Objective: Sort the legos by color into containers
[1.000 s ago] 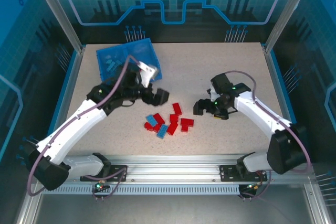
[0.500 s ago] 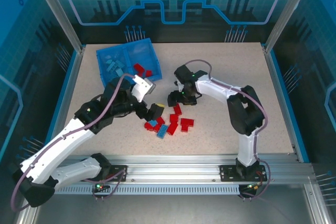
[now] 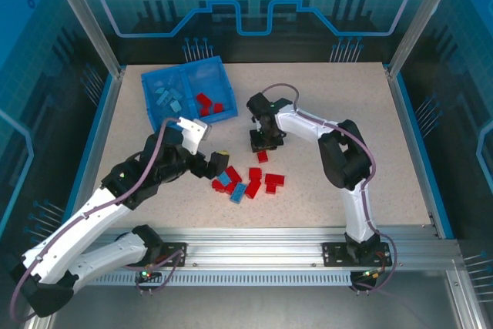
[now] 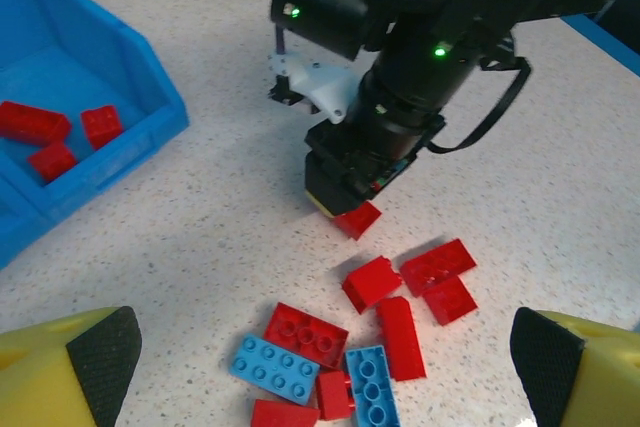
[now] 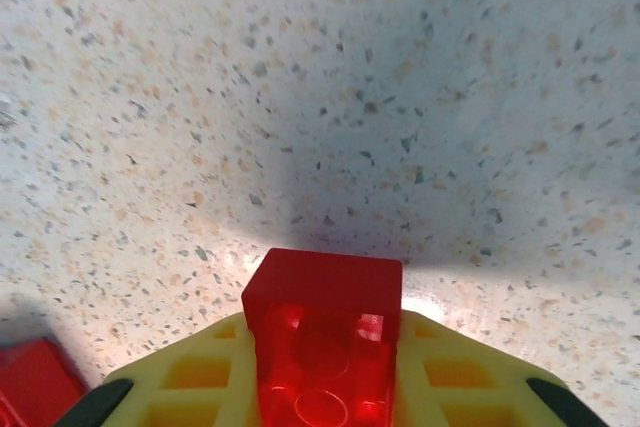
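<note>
Jaws first: clamped on one red brick [image 5: 322,347] at the right gripper [image 3: 262,142], spread wide and empty at the left gripper [image 3: 218,161]. Holding that brick low over the table [image 3: 347,105], between the pile [image 3: 248,182] and the tray [image 3: 196,78] (can't tell whether lifted clear or touching the surface). Hovering the left gripper just beside the pile's left edge. Already sorted: a handful of light blue bricks [image 3: 168,99] in the tray's left compartment, a few red ones [image 3: 206,102] in the right compartment, no colour mixing visible. Left to do: two blue bricks [image 4: 273,369] and roughly seven red bricks [image 4: 438,267] loose on the table, plus the one in hand. Call it partway, maybe around half. Looks like a drop into the red side next for the held brick.
</note>
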